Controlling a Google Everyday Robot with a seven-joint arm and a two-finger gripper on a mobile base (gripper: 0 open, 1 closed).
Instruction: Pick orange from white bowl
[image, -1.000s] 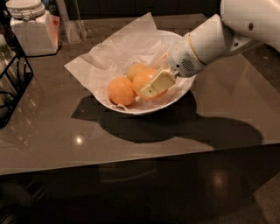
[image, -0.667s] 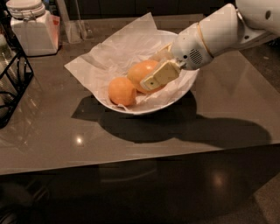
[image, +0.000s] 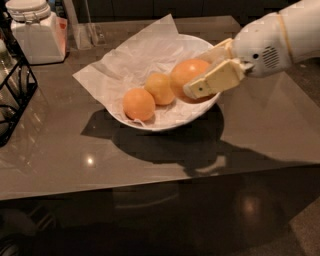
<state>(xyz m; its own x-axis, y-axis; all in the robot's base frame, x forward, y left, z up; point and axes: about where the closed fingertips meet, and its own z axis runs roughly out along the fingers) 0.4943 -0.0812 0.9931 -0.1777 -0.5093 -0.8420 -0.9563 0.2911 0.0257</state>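
Just right of centre, the gripper (image: 199, 74) was clamped on the orange (image: 186, 75), one cream finger in front and one behind. The orange sat between them at the right side of the glossy bowl (image: 165, 125). It was smooth and slightly oblong, its long axis pointing upper right. Two smaller fruits (image: 139, 104) lay left on crinkled paper (image: 125, 65).

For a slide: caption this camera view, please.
The gripper shut on the orange at the white bowl's rim; smaller round orange and yellowish orange inside.
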